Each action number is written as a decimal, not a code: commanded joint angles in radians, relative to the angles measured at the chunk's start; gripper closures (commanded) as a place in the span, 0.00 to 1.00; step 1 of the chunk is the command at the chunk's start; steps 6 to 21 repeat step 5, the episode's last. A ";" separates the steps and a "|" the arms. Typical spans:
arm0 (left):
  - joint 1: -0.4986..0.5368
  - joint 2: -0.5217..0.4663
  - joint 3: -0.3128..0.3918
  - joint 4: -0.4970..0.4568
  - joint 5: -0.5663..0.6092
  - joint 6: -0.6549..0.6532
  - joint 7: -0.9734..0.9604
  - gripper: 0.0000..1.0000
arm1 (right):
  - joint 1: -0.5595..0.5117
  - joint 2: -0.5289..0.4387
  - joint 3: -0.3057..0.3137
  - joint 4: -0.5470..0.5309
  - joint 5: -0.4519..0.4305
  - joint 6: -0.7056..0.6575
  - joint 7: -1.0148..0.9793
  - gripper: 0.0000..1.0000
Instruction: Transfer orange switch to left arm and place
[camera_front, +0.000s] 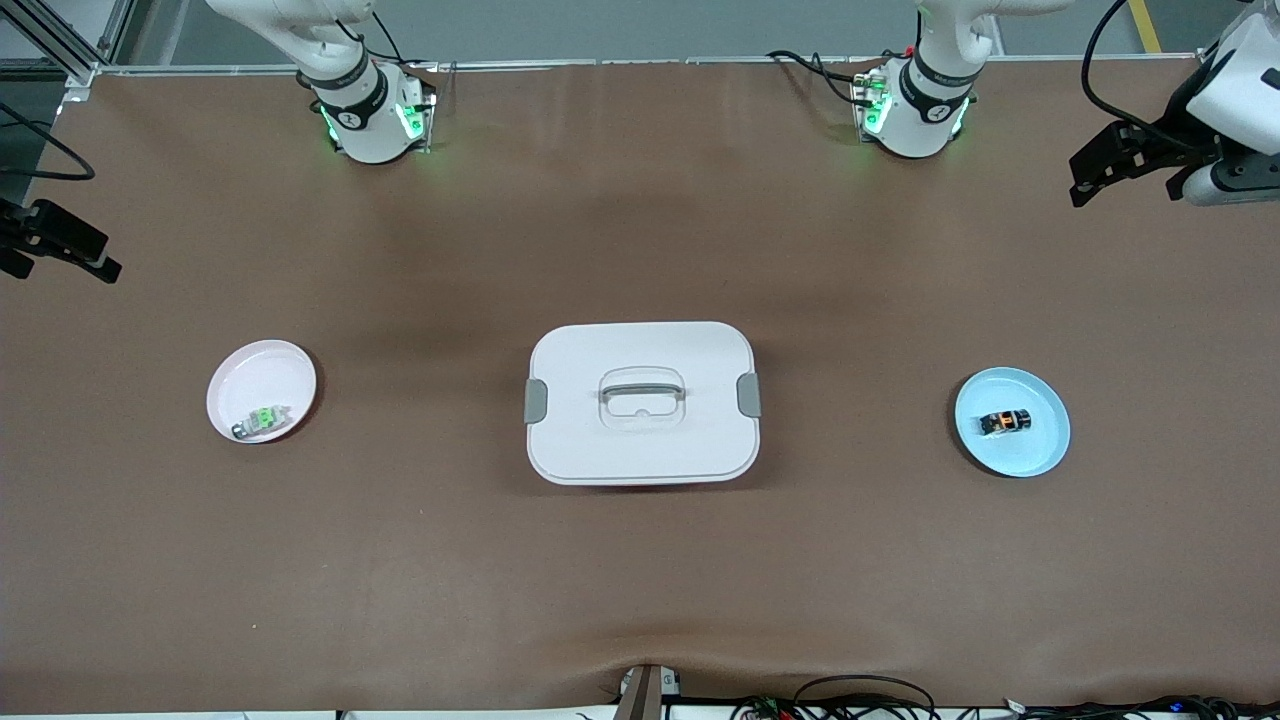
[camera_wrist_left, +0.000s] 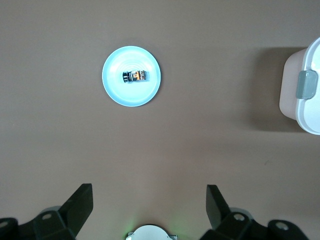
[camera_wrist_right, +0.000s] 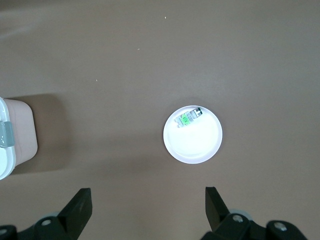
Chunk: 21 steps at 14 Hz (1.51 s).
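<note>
Plain brown table mat (camera_front: 640, 580). Rounded white plastic box (camera_front: 641, 440) with grey side clasps and grey handle. Pale blue round plate (camera_front: 1040, 450) holds tiny black switch with orange middle (camera_front: 1005, 422). Pale pink round plate (camera_front: 262, 375) holds green-and-silver component (camera_front: 262, 420). Black left gripper (camera_wrist_left: 149, 202), fingers spread; black right gripper (camera_wrist_right: 148, 202), likewise.

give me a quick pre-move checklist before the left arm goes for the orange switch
1. Orange switch lies in the blue plate, nothing on top of it: ok.
2. Left claw is open, up over bare table at the left arm's end: ok.
3. Right claw is open and empty, waiting over the right arm's end: ok.
4. Box sits closed in the middle, between the two plates, out of the left arm's path to the switch: ok.
5. Pink plate has free room beside the green component: ok.
6. Best grip axis on the switch: across its short width.
</note>
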 joint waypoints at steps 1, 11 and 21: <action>-0.004 0.018 0.007 0.036 0.017 -0.024 0.015 0.00 | -0.019 0.004 0.016 0.019 -0.013 -0.014 -0.007 0.00; -0.004 0.029 0.007 0.036 0.017 -0.024 0.010 0.00 | -0.019 0.004 0.016 0.019 -0.013 -0.014 -0.007 0.00; -0.004 0.029 0.007 0.036 0.017 -0.024 0.010 0.00 | -0.019 0.004 0.016 0.019 -0.013 -0.014 -0.007 0.00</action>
